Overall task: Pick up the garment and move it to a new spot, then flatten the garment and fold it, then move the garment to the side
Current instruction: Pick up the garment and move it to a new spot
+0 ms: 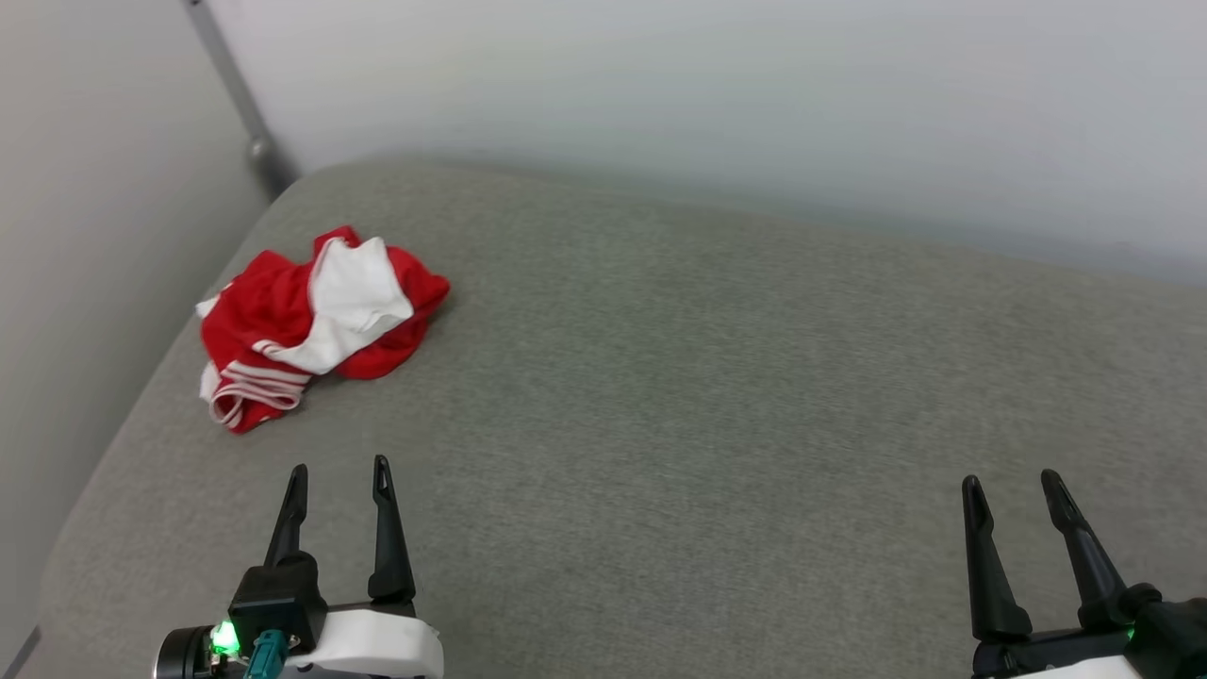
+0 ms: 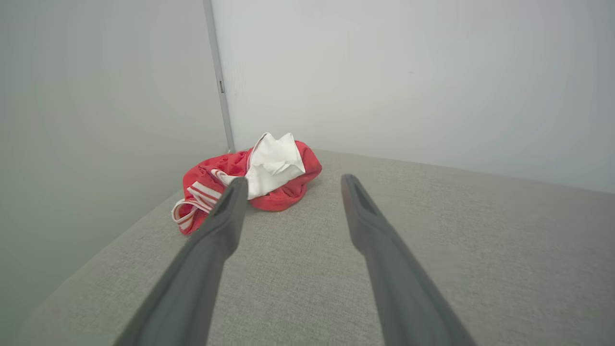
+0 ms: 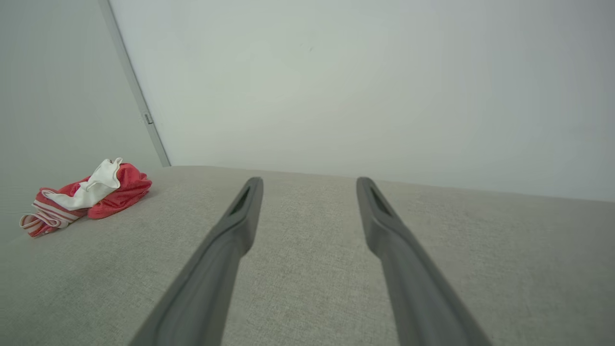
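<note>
A: Jaws status?
B: Both spread wide, nothing held. left gripper [image 1: 339, 465] near left, right gripper [image 1: 1011, 478] near right.
A: Task item?
B: Crumpled red jersey T-shirt [image 1: 311, 321], white sleeve and striped trim showing, bunched far left on grey woven fabric cushion [image 1: 717, 396], close to its left edge. Left gripper near it, apart. Right gripper well apart. Grey metal post [image 1: 236, 94] and pale wall [image 1: 660, 85] beyond.

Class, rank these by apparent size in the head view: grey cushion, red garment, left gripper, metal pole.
1. grey cushion
2. red garment and left gripper: about alike, the gripper nearer the camera, so unranked
3. metal pole
</note>
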Robot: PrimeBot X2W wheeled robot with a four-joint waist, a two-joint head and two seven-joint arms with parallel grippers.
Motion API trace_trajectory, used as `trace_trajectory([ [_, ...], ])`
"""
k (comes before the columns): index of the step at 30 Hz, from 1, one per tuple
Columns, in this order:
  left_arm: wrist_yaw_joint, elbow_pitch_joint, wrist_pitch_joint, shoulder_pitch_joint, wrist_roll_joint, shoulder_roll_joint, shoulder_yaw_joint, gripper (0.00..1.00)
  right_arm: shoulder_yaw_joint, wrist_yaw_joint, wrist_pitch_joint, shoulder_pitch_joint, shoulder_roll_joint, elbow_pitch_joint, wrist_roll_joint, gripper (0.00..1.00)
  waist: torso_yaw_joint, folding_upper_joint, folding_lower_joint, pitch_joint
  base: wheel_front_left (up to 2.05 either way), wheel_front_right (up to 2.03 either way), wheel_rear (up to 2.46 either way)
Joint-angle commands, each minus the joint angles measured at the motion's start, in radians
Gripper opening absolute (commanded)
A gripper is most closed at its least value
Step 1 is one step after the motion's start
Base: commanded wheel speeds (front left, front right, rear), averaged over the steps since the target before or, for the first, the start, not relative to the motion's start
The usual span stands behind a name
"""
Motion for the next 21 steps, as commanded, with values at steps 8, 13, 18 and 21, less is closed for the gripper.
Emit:
trace_trajectory([
  [8, 0.019, -0.004, -0.003, -0.019, -0.019, -0.001, 0.0, 1.0, -0.001, 0.0, -0.002, -0.008, 0.001, -0.01, -0.019, 1.0, 0.13, 0.0, 0.0, 0.028, 0.0, 0.0, 0.0],
  [13, 0.028, -0.004, -0.003, -0.019, -0.03, -0.001, 0.001, 1.0, 0.002, 0.0, -0.002, -0.01, 0.001, -0.008, -0.028, 1.0, 0.183, 0.0, 0.0, 0.034, 0.0, 0.0, 0.0],
  [18, 0.034, -0.008, -0.003, -0.024, -0.025, -0.001, 0.002, 1.0, 0.003, 0.0, -0.002, -0.018, 0.001, -0.01, -0.037, 1.0, 0.221, 0.0, 0.0, 0.04, 0.0, 0.0, 0.0],
  [21, 0.035, -0.007, -0.003, -0.021, -0.027, -0.001, 0.006, 1.0, 0.005, 0.0, -0.002, -0.018, 0.001, -0.005, -0.038, 1.0, 0.231, 0.0, 0.0, 0.04, 0.0, 0.0, 0.0],
])
